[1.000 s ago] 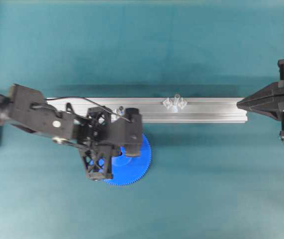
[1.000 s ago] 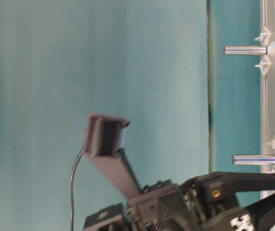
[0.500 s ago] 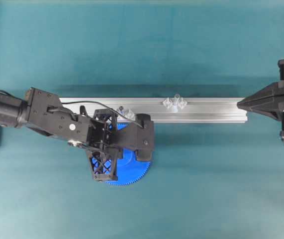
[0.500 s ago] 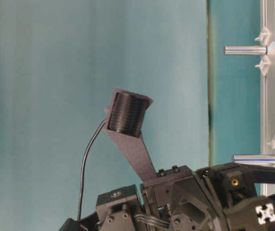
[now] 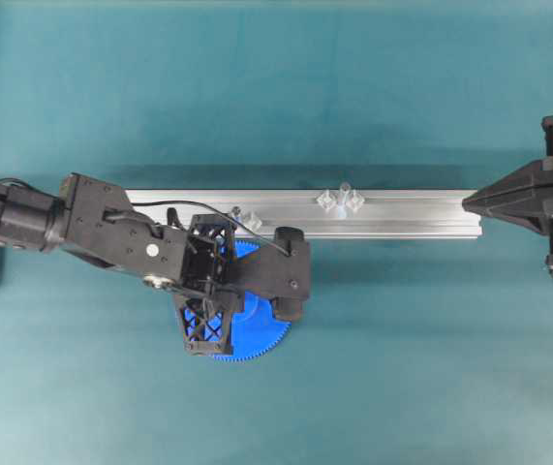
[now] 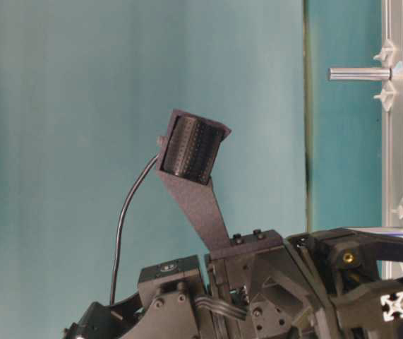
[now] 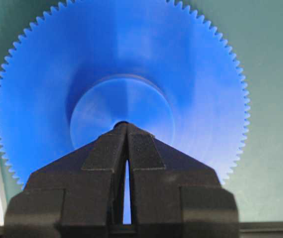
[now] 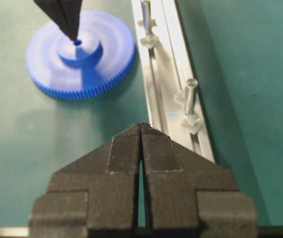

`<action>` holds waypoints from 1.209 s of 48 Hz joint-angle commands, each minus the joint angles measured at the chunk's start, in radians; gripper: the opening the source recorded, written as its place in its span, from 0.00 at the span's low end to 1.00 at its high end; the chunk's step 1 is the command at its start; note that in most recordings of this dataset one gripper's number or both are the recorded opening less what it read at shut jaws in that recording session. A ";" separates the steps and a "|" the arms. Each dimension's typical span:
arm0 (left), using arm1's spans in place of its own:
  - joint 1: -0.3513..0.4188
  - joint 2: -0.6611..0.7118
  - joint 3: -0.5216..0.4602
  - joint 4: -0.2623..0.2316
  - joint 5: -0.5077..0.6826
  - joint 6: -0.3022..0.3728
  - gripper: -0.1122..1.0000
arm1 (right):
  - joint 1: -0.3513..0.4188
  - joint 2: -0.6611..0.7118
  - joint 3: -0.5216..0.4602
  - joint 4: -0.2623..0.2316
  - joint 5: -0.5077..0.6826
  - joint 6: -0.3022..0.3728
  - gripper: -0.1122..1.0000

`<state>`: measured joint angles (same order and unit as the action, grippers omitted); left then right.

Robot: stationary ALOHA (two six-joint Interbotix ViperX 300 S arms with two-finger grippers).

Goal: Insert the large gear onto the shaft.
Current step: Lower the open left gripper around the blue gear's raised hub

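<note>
Left claw (image 7: 127, 126) nearly closed, tips at large gear's (image 7: 191, 74) hub hole, holding nothing. Gear flat on desk (image 5: 402, 339), beside rail (image 5: 412, 213); shaft (image 5: 344, 194) upright, well apart. Risk: tips slipping off hub, skidding gear.

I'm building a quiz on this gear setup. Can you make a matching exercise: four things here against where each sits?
Things:
1. large gear
2. shaft
3. left gripper
4. right gripper

Places:
A. upright on the aluminium rail
B. at the end of the rail, away from the gear
C. flat on the green mat
D. tips over the gear's centre hole

Pairs: 1-C, 2-A, 3-D, 4-B
</note>
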<state>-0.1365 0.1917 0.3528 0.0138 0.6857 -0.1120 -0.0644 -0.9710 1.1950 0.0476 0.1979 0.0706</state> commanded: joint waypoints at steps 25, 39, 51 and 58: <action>-0.008 -0.008 -0.032 0.005 0.012 0.003 0.17 | -0.002 -0.002 -0.003 -0.002 -0.009 0.009 0.11; -0.008 -0.009 -0.038 0.005 0.006 0.003 0.67 | -0.003 -0.002 0.000 -0.002 -0.011 0.009 0.11; -0.008 -0.002 -0.040 0.005 0.009 0.000 0.95 | -0.003 -0.002 0.000 -0.002 -0.012 0.009 0.11; -0.008 0.003 -0.038 0.005 0.009 0.002 0.95 | -0.003 -0.003 0.002 -0.002 -0.011 0.011 0.11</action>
<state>-0.1381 0.2086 0.3359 0.0169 0.6980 -0.1104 -0.0644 -0.9787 1.2057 0.0476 0.1963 0.0721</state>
